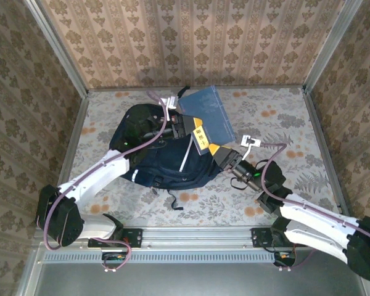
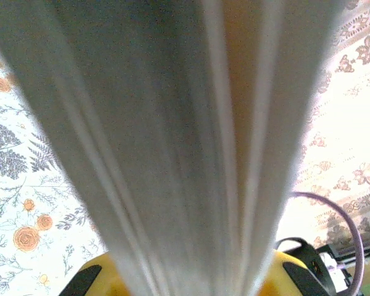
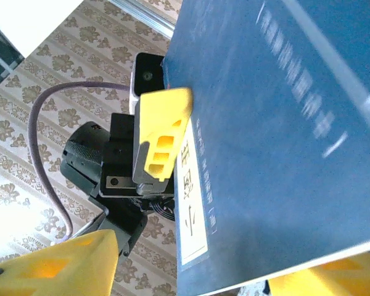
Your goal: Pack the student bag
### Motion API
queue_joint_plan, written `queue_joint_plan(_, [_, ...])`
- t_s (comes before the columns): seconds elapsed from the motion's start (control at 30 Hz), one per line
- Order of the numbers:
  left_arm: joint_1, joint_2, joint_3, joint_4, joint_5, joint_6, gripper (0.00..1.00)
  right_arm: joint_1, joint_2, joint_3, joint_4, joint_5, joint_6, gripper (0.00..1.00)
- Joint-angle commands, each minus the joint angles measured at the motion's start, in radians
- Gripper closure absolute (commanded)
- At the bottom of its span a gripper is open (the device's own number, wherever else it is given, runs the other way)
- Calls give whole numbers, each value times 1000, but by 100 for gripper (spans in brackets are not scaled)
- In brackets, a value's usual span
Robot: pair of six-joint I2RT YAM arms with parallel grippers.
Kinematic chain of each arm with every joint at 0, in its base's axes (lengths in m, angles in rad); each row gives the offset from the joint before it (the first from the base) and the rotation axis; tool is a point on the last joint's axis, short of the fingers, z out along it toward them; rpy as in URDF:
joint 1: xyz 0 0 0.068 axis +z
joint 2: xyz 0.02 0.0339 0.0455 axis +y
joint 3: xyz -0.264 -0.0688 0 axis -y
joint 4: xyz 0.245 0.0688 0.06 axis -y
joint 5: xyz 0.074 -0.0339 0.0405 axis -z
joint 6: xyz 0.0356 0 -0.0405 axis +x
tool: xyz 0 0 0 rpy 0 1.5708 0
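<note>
- Top external: the student bag lies mid-table. My left gripper clamps the blue book over the bag's far-right part, long axis pointing away from me. The right gripper is at the book's near corner.
- Left wrist: page edges pass between the yellow fingers.
- Right wrist: fingers spread, released. I cannot read the characters on the white spine label.

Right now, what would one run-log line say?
left gripper: shut on blue book | right gripper: open, near book | student bag: lying below book

From above and behind, the top camera looks down over the whole table. Both wrist cameras sit hard against the blue book: left faces page edges, right its cover.
</note>
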State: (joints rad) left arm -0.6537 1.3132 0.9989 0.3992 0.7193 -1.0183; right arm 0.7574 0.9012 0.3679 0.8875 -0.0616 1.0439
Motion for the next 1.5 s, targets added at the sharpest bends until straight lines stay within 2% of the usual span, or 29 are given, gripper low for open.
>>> queue_joint_plan(0.0, [-16,-12,-3,82,-50,-28,100,38,57,37,132,128,-67,41])
queue_joint_plan(0.37, [-33,-11,-35,110,-104,-54,100,56,127,45,213,295,-72,55])
queue_joint_plan(0.9, [-35,-8,-59,101,-107,-77,100,35,215,66,269,345,-53,60])
queue_joint_plan(1.17, [-33,-20,-68,91,-110,-70,100,24,233,69,278,348,-41,88])
queue_joint_plan(1.23, [-33,-22,-68,90,-109,-71,100,20,229,63,275,355,-36,100])
queue_joint_plan(1.33, [-31,-19,-60,67,-102,-61,100,15,215,59,252,358,-29,100])
queue_joint_plan(1.4, [-28,-21,-54,24,-103,-44,73,11,189,48,223,373,-30,100])
queue_joint_plan(1.47, [-15,-31,-53,-16,-101,-20,54,5,152,34,177,382,-38,100])
